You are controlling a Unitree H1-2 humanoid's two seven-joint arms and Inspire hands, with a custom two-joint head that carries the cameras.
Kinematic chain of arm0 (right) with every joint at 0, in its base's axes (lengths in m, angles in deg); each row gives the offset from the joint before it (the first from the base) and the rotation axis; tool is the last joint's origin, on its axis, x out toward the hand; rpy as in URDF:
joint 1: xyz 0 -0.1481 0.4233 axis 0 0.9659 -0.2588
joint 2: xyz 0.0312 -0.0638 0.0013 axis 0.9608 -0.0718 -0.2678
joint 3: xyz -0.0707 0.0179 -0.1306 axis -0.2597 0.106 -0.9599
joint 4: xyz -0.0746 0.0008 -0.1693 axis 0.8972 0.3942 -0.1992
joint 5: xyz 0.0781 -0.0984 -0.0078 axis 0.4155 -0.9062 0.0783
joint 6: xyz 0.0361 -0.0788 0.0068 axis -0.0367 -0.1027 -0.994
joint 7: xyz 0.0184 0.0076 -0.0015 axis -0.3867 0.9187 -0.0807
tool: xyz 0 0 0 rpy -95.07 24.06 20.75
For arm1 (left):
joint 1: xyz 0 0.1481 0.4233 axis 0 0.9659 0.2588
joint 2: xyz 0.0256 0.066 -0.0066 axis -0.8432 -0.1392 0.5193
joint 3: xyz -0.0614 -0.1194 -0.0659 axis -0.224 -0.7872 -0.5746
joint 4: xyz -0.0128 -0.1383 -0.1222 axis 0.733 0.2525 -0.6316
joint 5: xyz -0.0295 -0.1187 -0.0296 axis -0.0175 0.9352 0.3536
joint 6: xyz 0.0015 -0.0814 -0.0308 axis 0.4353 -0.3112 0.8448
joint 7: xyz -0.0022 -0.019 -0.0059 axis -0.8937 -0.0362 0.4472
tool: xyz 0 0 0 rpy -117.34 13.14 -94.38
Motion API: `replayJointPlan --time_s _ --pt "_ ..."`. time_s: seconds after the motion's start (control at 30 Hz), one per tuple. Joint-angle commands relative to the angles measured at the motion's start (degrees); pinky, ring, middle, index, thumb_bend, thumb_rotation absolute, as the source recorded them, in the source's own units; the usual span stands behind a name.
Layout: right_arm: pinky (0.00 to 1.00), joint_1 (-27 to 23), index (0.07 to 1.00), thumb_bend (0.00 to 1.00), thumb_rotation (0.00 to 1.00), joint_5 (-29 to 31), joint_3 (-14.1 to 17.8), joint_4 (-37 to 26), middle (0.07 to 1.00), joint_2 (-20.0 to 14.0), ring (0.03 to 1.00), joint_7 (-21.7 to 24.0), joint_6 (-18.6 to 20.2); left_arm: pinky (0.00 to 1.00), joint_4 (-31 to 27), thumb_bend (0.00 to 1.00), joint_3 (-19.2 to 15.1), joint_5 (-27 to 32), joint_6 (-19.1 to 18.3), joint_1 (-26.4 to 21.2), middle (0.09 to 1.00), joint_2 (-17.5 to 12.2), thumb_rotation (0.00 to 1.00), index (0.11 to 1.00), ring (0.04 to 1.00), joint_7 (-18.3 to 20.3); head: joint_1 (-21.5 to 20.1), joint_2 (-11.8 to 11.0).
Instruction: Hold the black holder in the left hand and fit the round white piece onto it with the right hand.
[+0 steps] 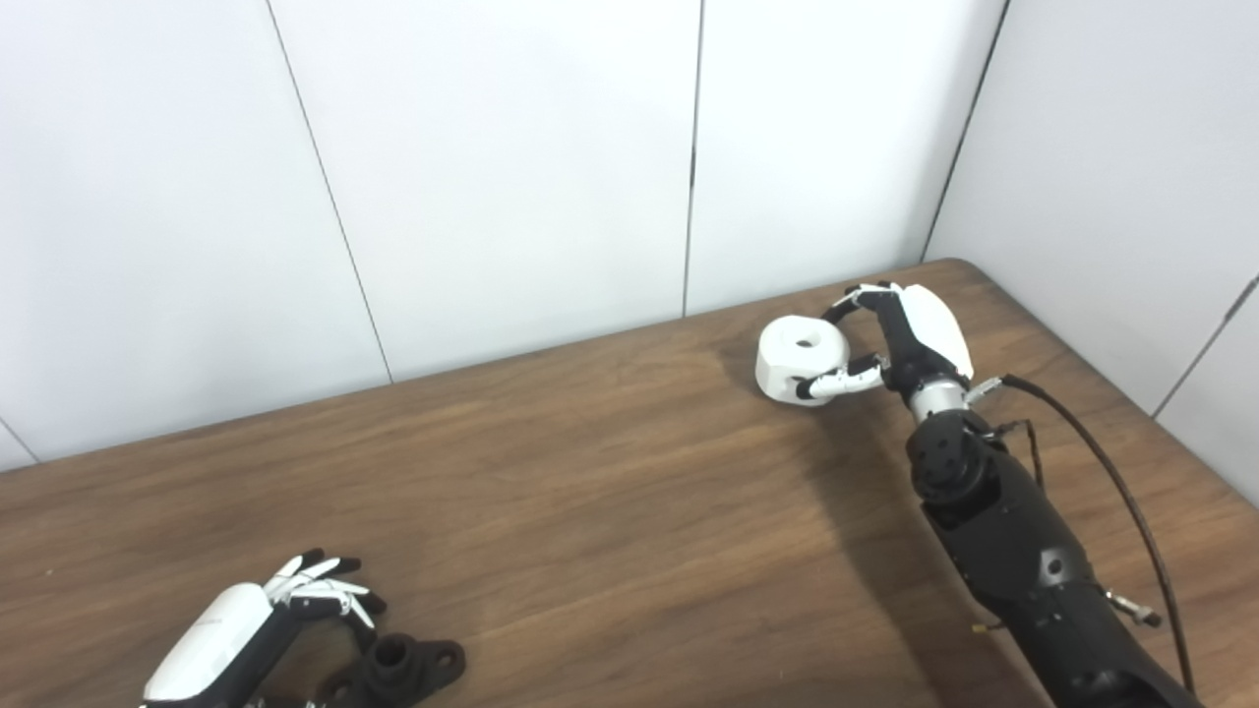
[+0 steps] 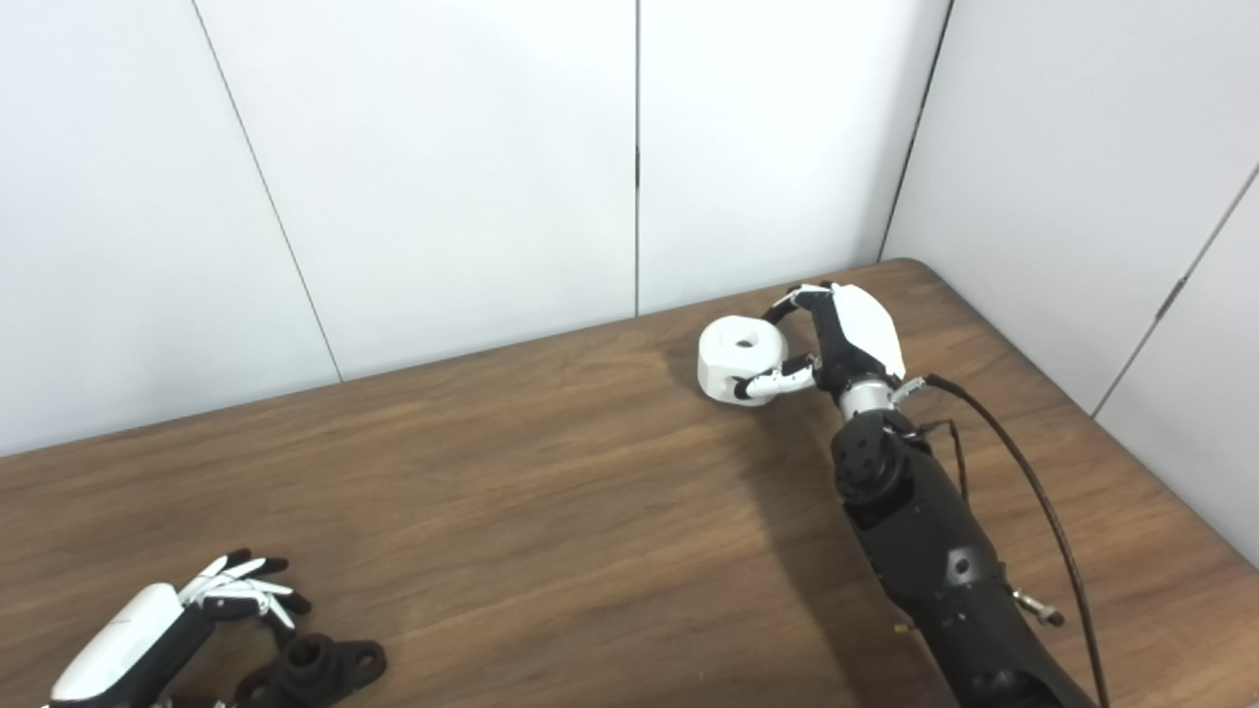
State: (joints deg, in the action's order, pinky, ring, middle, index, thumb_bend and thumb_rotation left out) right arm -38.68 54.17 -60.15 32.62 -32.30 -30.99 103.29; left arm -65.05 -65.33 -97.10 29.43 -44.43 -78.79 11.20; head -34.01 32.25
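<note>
The wooden table (image 1: 551,472) stands against white wall panels (image 1: 492,167), with its far right corner in view.

Right robot hand (image 1: 890,344): positioned near the far right corner of the table, wrist toward the near edge. Its fingers (image 1: 854,297) curl over the far side of the round white piece (image 1: 802,359), and its thumb (image 1: 836,382) presses against the near side. The piece is thus pinched between fingers and thumb. The piece is a short, rounded white block with a hole in the centre of its top face. Its base appears to sit on the table surface; whether it is lifted clear cannot be told. A black cable (image 1: 1111,472) runs from the wrist back along the black forearm (image 1: 1013,551) toward the near edge.

Left robot hand (image 1: 256,619): positioned at the near left corner of the table. Its fingers (image 1: 325,585) are spread and slightly bent, with the black holder between fingers and thumb.

Black holder (image 1: 398,669): lies on the table at the near edge, just beside the left robot hand on its right side. It shows a raised cylindrical socket on a flat base with mounting ears. The fingertips reach over its left end; contact cannot be confirmed.

The holder and the white piece lie well apart, at opposite corners of the visible table area.
</note>
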Motion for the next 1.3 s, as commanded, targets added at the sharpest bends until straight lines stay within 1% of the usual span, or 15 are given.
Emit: replayJointPlan --time_s 0.0,0.13,0.2,0.27,0.33,0.4,0.53,0.6,0.7,0.87,0.9,1.0,1.07,1.1,1.27 --pt "0.78 -2.8 0.488 0.52 0.15 -0.9 0.1 -1.5 0.830 -1.7 0.941 -1.3 -1.4 1.00 -1.3 0.52 -0.6 0.4 0.3 -0.3 0.706 -1.7 0.04 0.483 0.905 0.5 0.1 0.1" --pt "0.77 -2.7 0.488 0.52 0.14 -0.8 -0.2 -2.2 0.830 -2.0 0.937 -0.8 -1.5 1.00 -1.5 0.52 -1.0 0.5 -0.3 -0.4 0.703 -1.1 0.04 0.483 0.907 0.8 0.9 0.4" --pt "0.77 -2.5 0.488 0.52 0.14 -0.8 -0.2 -3.1 0.830 -2.0 0.943 -0.4 -1.1 1.00 -1.6 0.52 -1.1 0.2 -0.8 -0.5 0.704 -0.8 0.04 0.483 0.903 0.9 1.6 0.7" --pt "0.79 -2.2 0.488 0.52 0.14 -0.6 -0.2 -4.2 0.828 -2.1 0.948 0.1 -1.4 1.00 -2.4 0.52 -1.0 -0.6 -2.0 -0.5 0.703 -0.4 0.04 0.483 0.900 1.0 3.9 1.3" --pt "0.80 -1.7 0.487 0.52 0.14 -0.1 -0.1 -5.6 0.825 -2.2 0.952 0.6 -2.1 1.00 -2.8 0.52 -0.9 -1.1 -2.2 -0.4 0.699 0.2 0.04 0.483 0.893 0.7 5.5 1.8" --pt "0.82 -1.1 0.487 0.52 0.14 0.2 -0.3 -8.2 0.821 -2.1 0.954 1.9 -1.9 1.00 -3.0 0.52 -0.8 -1.4 -2.5 -0.3 0.695 0.6 0.04 0.483 0.887 0.5 6.9 2.2" --pt "0.85 -0.3 0.487 0.52 0.14 -0.1 -1.0 -14.5 0.824 -1.2 0.959 5.2 1.1 1.00 -2.9 0.52 -0.3 -2.1 -3.0 -0.1 0.702 1.3 0.04 0.483 0.899 0.6 9.1 3.1" --pt "0.87 -0.2 0.487 0.52 0.14 0.2 -1.5 -16.4 0.826 -0.4 0.967 6.1 0.4 1.00 -2.9 0.52 -0.3 -2.5 -3.2 0.1 0.707 1.5 0.04 0.483 0.905 0.3 10.3 3.6" --pt "0.86 -0.3 0.487 0.52 0.15 0.3 -2.6 -18.2 0.822 -0.2 0.966 7.7 -0.6 1.00 -2.8 0.52 -0.2 -3.1 -3.5 0.3 0.713 1.9 0.04 0.483 0.915 0.1 12.3 4.2" --pt "0.85 -0.3 0.486 0.52 0.15 0.9 -5.3 -23.7 0.816 2.1 0.950 10.6 -1.8 1.00 -1.8 0.52 0.0 -5.0 -3.1 0.6 0.711 3.3 0.04 0.483 0.919 -2.1 17.0 5.7" --pt "0.86 -0.2 0.486 0.52 0.15 1.1 -5.6 -24.5 0.817 2.4 0.949 11.1 -2.0 1.00 -1.7 0.52 0.1 -5.3 -3.1 0.7 0.710 3.6 0.04 0.483 0.919 -2.5 17.2 5.7" --pt "0.87 -0.2 0.486 0.52 0.15 1.2 -7.3 -28.9 0.818 4.5 0.943 13.5 -0.2 1.00 -1.8 0.52 0.1 -6.4 -3.5 1.0 0.710 4.4 0.04 0.483 0.922 -3.6 19.0 6.0" --pt "0.87 0.0 0.485 0.52 0.15 0.8 -8.1 -31.2 0.818 5.5 0.942 15.0 0.7 1.00 -2.0 0.52 0.4 -7.2 -3.8 1.2 0.712 4.8 0.04 0.483 0.925 -3.9 21.3 6.3" --pt "0.87 0.1 0.485 0.52 0.15 0.7 -8.6 -32.2 0.819 6.4 0.944 15.5 1.0 1.00 -2.0 0.52 0.5 -7.4 -3.8 1.3 0.713 4.9 0.04 0.483 0.927 -4.1 21.5 6.3" --pt "0.88 0.7 0.485 0.52 0.14 0.6 -10.6 -34.8 0.808 9.8 0.948 17.3 0.7 1.00 -2.7 0.52 0.9 -8.5 -4.7 2.0 0.713 5.6 0.05 0.483 0.929 -4.8 25.5 7.3"
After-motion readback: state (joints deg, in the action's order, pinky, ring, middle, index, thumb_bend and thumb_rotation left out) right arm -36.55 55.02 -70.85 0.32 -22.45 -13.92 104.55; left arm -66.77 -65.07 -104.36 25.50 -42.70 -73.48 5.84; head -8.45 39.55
